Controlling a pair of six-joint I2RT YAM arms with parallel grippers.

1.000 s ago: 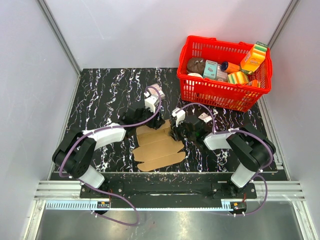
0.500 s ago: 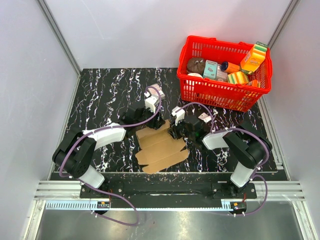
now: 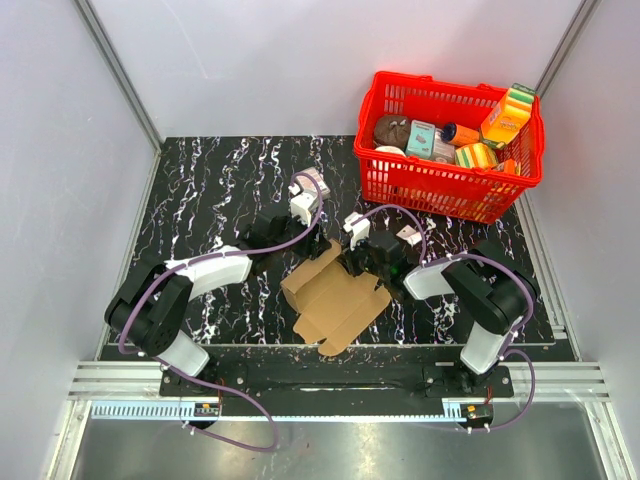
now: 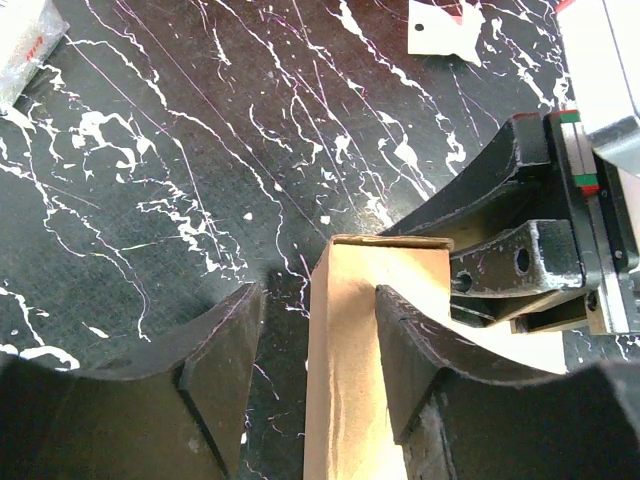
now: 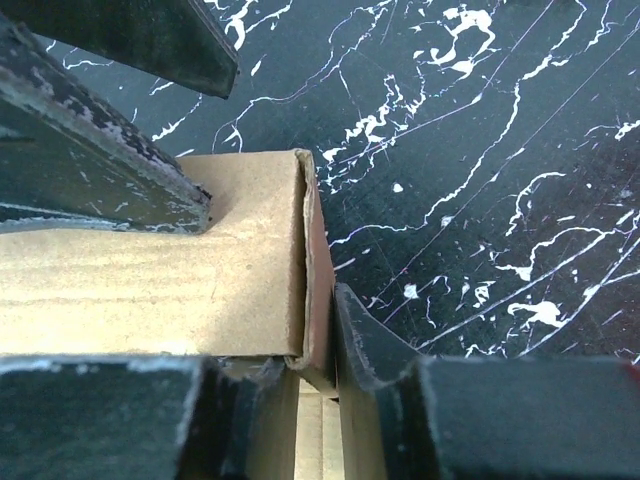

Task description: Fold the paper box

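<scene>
- Lying on the black marbled table (image 3: 200, 190), between the two arms and close to its near edge, the paper box (image 3: 338, 305) is a brown cardboard sheet, turned at a slant and mostly flat
- Its far edge is raised where both grippers meet it
- The left gripper (image 3: 312, 245) stands with its jaws apart astride an upright flap; in the left wrist view the flap rests against one finger (image 4: 430, 370), and dark table shows between it and the other finger (image 4: 215, 370)
- The right gripper (image 3: 352, 262) pinches the box: in the right wrist view a doubled cardboard edge sits tight between its fingers (image 5: 390, 380)
- The two grippers are just beside each other
- A red basket (image 3: 440, 190) of colourful grocery packs (image 3: 505, 115) stands at the far right corner, well apart from the box
</scene>
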